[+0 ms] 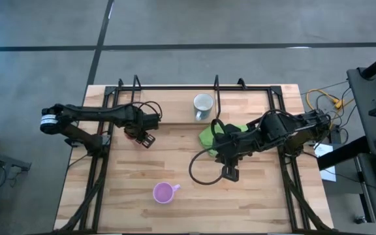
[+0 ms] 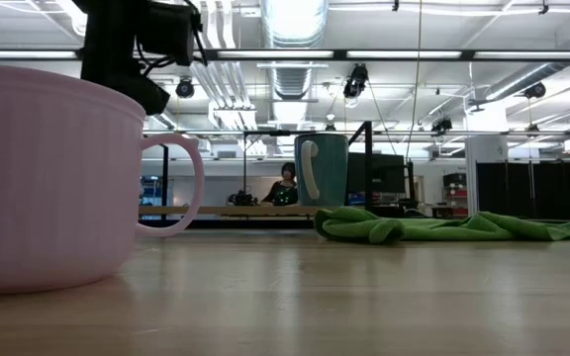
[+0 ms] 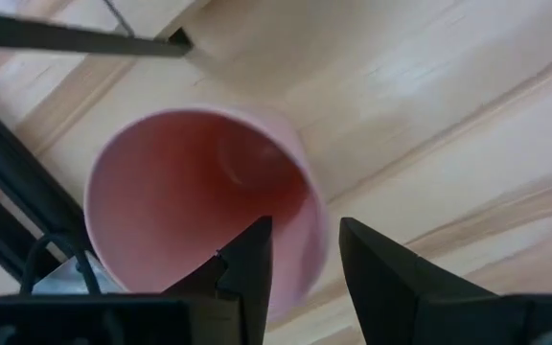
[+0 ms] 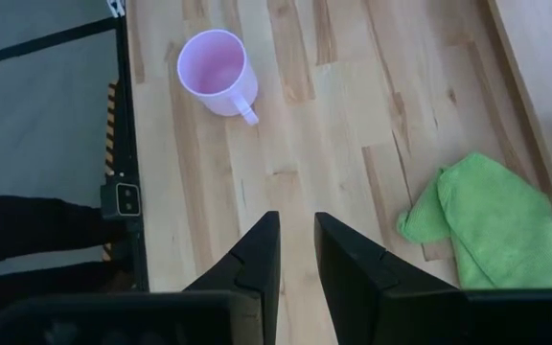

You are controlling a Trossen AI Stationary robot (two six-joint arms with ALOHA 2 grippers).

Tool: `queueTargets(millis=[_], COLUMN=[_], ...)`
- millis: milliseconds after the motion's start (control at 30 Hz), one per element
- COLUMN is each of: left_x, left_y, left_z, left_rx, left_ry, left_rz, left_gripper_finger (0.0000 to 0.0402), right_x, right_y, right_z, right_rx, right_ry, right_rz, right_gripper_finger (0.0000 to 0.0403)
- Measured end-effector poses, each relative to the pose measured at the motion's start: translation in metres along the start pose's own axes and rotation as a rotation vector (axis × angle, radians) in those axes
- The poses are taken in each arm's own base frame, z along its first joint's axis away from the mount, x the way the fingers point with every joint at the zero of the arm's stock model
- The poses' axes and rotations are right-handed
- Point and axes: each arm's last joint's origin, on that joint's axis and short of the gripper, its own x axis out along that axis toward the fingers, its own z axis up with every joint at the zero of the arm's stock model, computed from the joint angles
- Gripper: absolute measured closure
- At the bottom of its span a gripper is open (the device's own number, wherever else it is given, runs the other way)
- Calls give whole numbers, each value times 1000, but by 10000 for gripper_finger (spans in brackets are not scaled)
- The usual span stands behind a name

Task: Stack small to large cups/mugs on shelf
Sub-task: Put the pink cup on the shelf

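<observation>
Left wrist view: my left gripper (image 3: 305, 251) has its fingers still part open across the wall of the red-pink cup (image 3: 195, 196), one finger inside the rim, one outside. In the high view this gripper (image 1: 145, 137) sits over the left part of the desk (image 1: 175, 160), close to the shelf (image 1: 168, 98) along the far edge. The grey-white mug (image 1: 203, 104) stands on that shelf, just beside an upright loop (image 1: 217, 88). The lilac-purple mug (image 1: 164, 192) stands alone near the front edge, well apart from everything.

I judge the step in hand to be gripping the red-pink cup to carry it to the shelf. To do it well I would keep the cup level, since a pinch on one wall can let it swing, and bring it in between the loops rather than across them.

My right gripper (image 1: 230, 172) waits over the desk's middle, fingers (image 4: 255, 257) nearly together and holding nothing, beside the green cloth (image 1: 215, 136).

Open room lies in front, around the lilac-purple mug; the far edge is crowded by black rods (image 1: 109, 98), the cloth and the right arm's looping cable (image 1: 198, 171).
</observation>
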Motion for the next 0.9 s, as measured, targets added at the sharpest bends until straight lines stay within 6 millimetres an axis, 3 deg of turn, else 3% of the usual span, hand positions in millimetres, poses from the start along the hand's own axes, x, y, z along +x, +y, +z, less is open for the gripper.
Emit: queueTargets(millis=[133,333,500,667,900], left_x=[3,-3,-13,-37,-86], left_y=[1,-1,-5,-9,-13], left_z=[0,2,5,11,22], left_rx=[18,75,98,112,225], left_ry=[7,-1,-8,-64,-231], left_rz=[6,-24,-75,-131,-212], left_gripper_finger=[307,390,400,401,401], right_x=[0,0,0,-1,-2], right_y=[0,-2,-4,-7,-13], right_z=[0,1,2,5,8], right_rx=[0,2,6,2,8], right_ry=[-3,-13,-15,-22,-30], right_rz=[-4,-23,-28,-32,-40], right_gripper_finger=[339,339,339,339,339])
